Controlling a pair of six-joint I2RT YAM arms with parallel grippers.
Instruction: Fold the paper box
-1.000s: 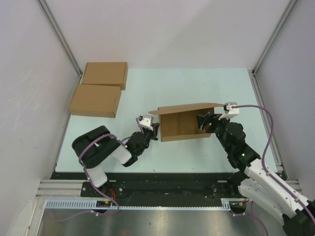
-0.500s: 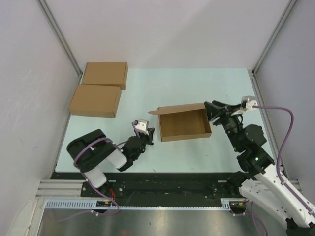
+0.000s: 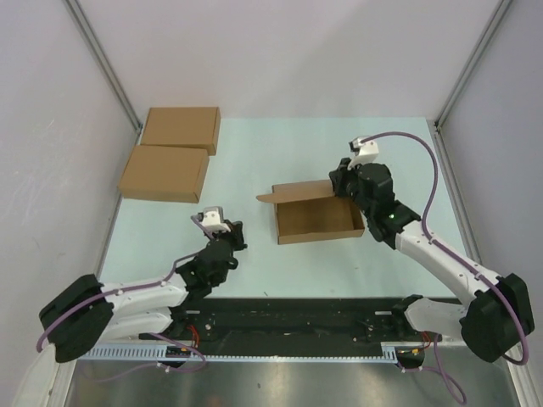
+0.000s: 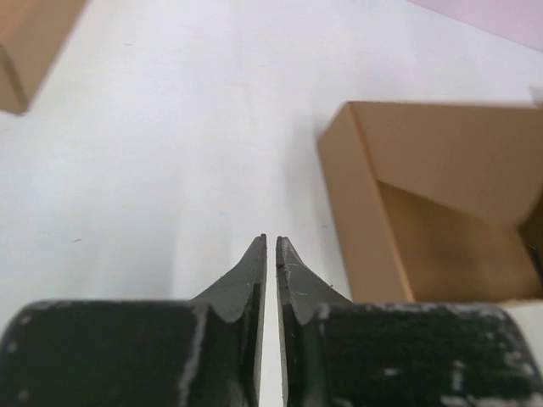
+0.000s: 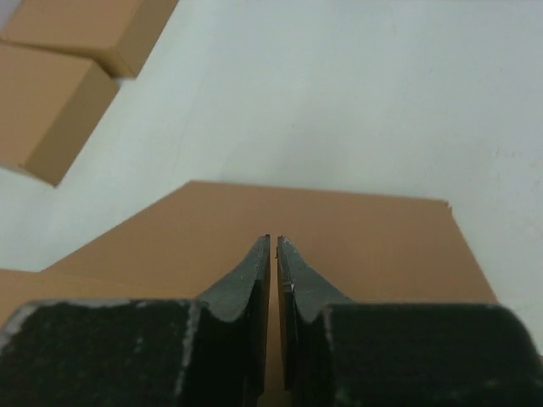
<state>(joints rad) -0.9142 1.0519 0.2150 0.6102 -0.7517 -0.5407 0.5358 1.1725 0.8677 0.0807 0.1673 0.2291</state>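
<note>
The paper box (image 3: 316, 219) lies mid-table as an open shallow brown tray, its lid flap (image 3: 297, 192) raised along the far side. My right gripper (image 3: 337, 185) hovers at the flap's right end. In the right wrist view its fingers (image 5: 273, 239) are shut with only a hairline gap, nothing between them, and the brown flap (image 5: 365, 237) lies right below. My left gripper (image 3: 239, 231) sits left of the box, apart from it. It is shut and empty (image 4: 271, 239), with the box's left wall (image 4: 365, 212) ahead to the right.
Two made-up brown flat boxes (image 3: 180, 128) (image 3: 164, 173) lie side by side at the far left of the pale green table (image 3: 254, 161). They also show in the right wrist view as made-up boxes (image 5: 51, 93). Grey walls and metal rails close in both sides.
My right gripper closed and swung from the box's right wall round to the far side, over the lid flap. My left arm drew back from the box's left wall and stretched out low.
</note>
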